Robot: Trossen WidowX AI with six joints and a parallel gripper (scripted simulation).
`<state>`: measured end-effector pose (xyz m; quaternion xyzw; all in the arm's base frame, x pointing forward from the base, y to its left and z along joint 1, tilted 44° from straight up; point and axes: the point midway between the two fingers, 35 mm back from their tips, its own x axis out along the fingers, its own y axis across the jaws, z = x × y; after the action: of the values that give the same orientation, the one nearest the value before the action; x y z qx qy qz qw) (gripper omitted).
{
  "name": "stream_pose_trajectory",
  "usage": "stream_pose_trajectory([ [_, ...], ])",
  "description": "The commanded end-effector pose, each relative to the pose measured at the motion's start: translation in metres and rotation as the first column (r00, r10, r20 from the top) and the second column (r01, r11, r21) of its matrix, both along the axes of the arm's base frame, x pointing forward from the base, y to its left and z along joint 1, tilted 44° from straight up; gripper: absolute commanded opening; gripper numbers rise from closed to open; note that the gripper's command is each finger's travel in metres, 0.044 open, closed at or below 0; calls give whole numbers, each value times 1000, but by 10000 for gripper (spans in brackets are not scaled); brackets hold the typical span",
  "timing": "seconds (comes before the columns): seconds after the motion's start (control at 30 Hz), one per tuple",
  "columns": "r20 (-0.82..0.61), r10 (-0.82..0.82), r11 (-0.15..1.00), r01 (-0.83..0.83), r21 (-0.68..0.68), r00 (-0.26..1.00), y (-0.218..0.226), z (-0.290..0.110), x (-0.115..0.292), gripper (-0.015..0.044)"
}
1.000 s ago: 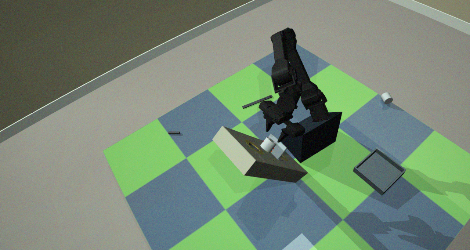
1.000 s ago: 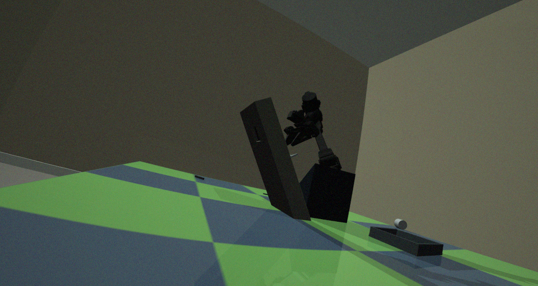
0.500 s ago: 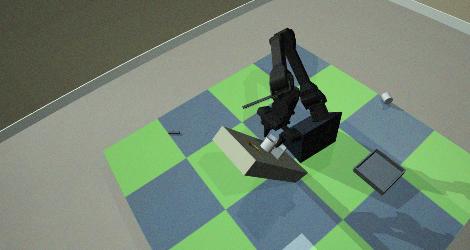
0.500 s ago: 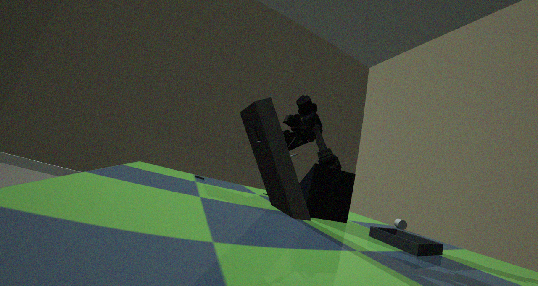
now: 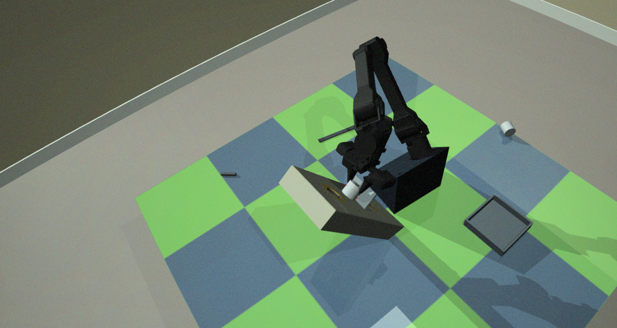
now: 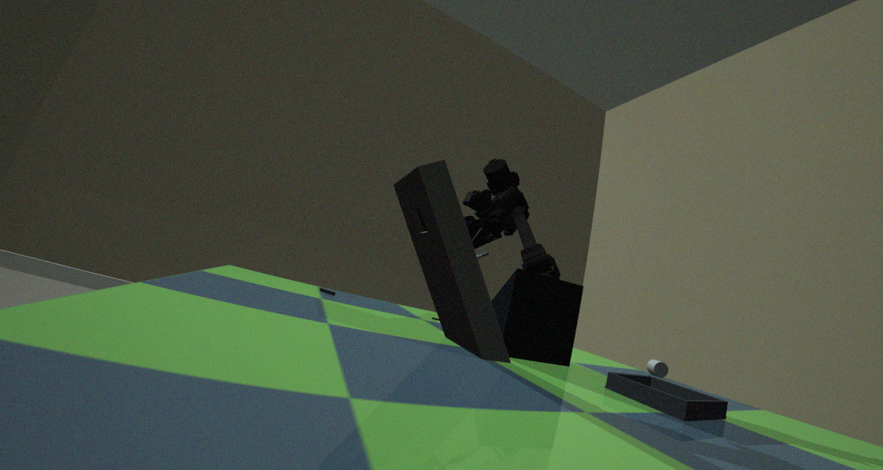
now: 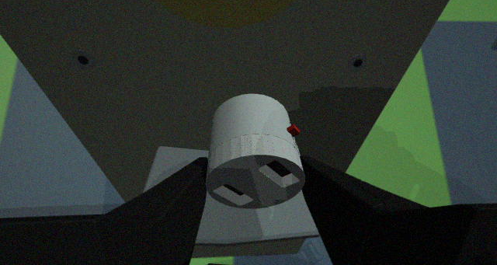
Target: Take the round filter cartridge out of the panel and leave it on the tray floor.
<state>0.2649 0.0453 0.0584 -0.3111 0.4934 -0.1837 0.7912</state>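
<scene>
The white round filter cartridge point(image 5: 351, 188) point(image 7: 248, 133) is out of its socket and rests on a small grey ledge point(image 7: 248, 226) on the face of the tilted service panel point(image 5: 310, 199) point(image 6: 444, 250). Its slotted face points at the wrist camera, and a red tab point(image 7: 293, 130) sticks out of its side. My gripper point(image 5: 354, 186) point(image 7: 253, 165) is shut on the cartridge, one black finger pressed to each side. The empty socket's yellow ring point(image 5: 333, 191) point(image 7: 225, 1) lies just beyond it. The grey tray point(image 5: 482, 238) point(image 6: 666, 399) sits on the floor to the right and holds nothing.
The arm's black base block point(image 5: 414, 179) point(image 6: 543, 319) stands right behind the panel. A spare white cylinder point(image 5: 507, 128) point(image 6: 657, 367) lies beyond the tray. A long black bar point(image 5: 336, 134) and a short dark one point(image 5: 228, 174) point(image 6: 327, 291) lie on the checkered mat.
</scene>
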Motion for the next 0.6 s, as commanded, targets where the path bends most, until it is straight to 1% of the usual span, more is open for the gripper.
stream_pose_trajectory([
  [0.0,1,-2,1000,2,0,1000,0,0,0,153],
  [0.2,1,-1,1000,1,0,1000,5,5,6,0],
  [0.37,1,0,1000,0,1,1000,13,14,15,0],
  [0.57,-4,1,1000,-1,7,1000,31,28,8,0],
])
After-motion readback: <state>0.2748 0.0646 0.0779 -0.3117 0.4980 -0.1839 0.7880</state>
